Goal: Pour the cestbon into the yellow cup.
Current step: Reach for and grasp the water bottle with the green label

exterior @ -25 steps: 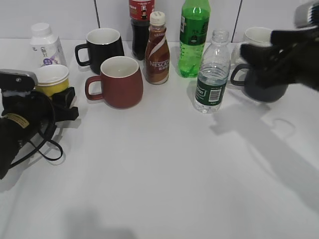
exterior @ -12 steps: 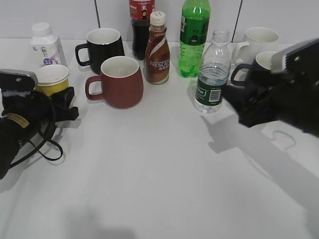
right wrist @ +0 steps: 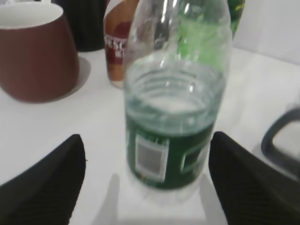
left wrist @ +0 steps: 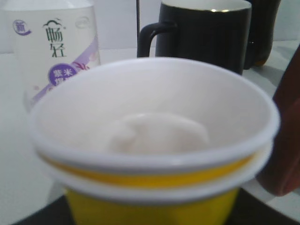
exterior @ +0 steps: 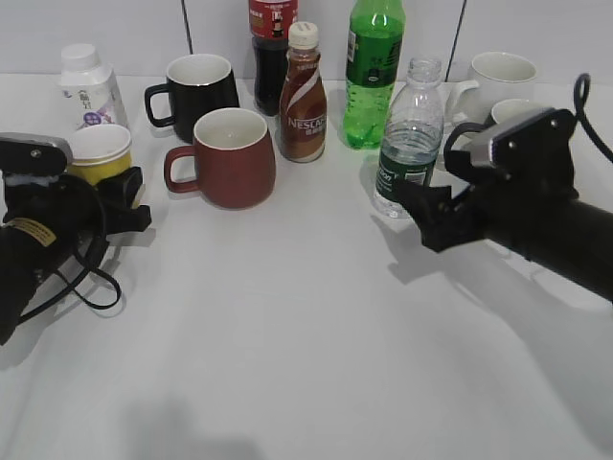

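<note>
The cestbon (exterior: 407,144), a clear capless bottle with a dark green label, stands upright at the middle right of the table. My right gripper (exterior: 421,206) is open just in front of it. In the right wrist view the cestbon (right wrist: 173,117) stands between the two black fingers (right wrist: 147,187), with gaps on both sides. The yellow cup (exterior: 100,153) stands at the left, and my left gripper (exterior: 124,196) is shut around its lower part. In the left wrist view the yellow cup (left wrist: 154,140) fills the frame, and its white inside looks empty.
A dark red mug (exterior: 230,158), a black mug (exterior: 196,86), a Nescafe bottle (exterior: 302,96), a tall green bottle (exterior: 374,72) and a dark cola bottle (exterior: 271,38) stand between cup and cestbon. A small white bottle (exterior: 86,86) is behind the cup. A white mug (exterior: 498,77) is at the back right.
My right arm has come down and leftward from the upper right, and its open fingers now sit on either side of the cestbon's label. The left arm and the cup have not moved.
</note>
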Motion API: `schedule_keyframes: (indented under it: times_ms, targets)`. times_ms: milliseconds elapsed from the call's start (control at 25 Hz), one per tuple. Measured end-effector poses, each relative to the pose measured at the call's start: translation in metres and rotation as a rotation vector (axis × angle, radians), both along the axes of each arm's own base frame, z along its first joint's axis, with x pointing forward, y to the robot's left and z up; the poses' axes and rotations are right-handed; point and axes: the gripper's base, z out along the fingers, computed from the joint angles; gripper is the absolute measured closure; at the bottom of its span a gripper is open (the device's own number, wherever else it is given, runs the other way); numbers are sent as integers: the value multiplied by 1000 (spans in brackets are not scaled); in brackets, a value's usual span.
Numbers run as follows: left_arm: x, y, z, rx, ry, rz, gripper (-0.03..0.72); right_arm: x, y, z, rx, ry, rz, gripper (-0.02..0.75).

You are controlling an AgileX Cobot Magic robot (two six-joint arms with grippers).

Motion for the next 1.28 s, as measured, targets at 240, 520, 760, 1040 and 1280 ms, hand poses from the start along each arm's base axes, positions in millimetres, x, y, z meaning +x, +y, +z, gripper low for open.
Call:
schedule_keyframes:
  times_ms: [240,520,760,1040,1280]
  targets:
    - [0,0,0,0,-1,0,344,19,6,0,8,-28,0,121]
    - [0,0,0,0,-1,-1,344,35,12,-15,0,-13,11,121]
    - [0,0,0,0,-2,-1,345,53,19,-18,17,-23,17,121]
    - [0,0,0,0,-2,-1,345,67,24,-27,13,-23,26,226]
    - [0,0,0,0,-2,0,346,67,24,-27,16,-23,26,266]
